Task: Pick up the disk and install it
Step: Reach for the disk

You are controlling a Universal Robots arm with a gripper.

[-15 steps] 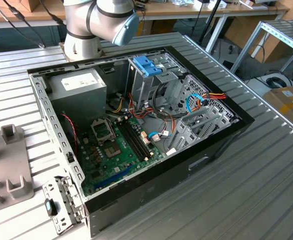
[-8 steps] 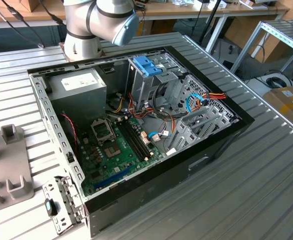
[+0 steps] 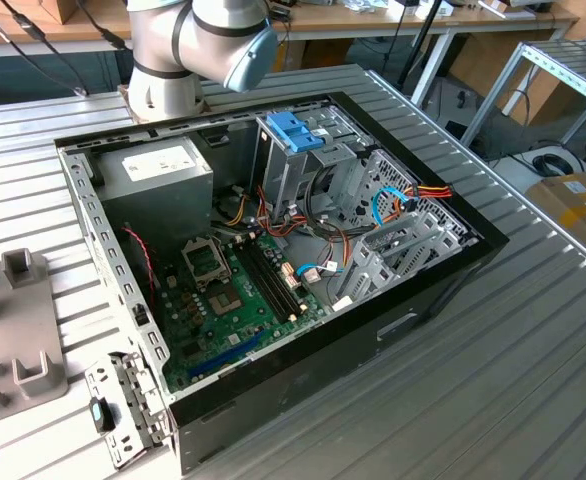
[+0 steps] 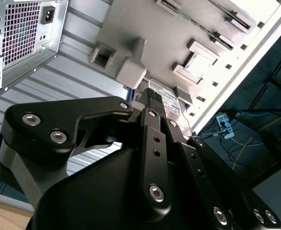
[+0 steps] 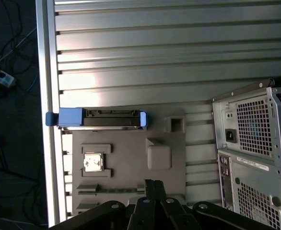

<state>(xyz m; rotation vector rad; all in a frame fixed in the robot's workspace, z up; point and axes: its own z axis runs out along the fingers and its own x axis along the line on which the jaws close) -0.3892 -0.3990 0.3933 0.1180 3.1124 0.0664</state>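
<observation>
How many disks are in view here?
1: the disk stands on edge at one end of the grey fixture. Others may be hidden inside the case.

The computer case [image 3: 373, 330] lies open on the table [image 3: 513, 400], the arm's base [image 3: 163, 60] behind it. Inside, the power supply [image 3: 158, 170] sits at the back on the exterior view's left, the drive cage [image 3: 278, 172] right of it, the motherboard [image 3: 223, 310] before both. The tray [image 3: 23, 330] lies further left, beside the case. In the first wrist view the disk [image 5: 99, 119] rests along one tray edge, near the table's border
</observation>
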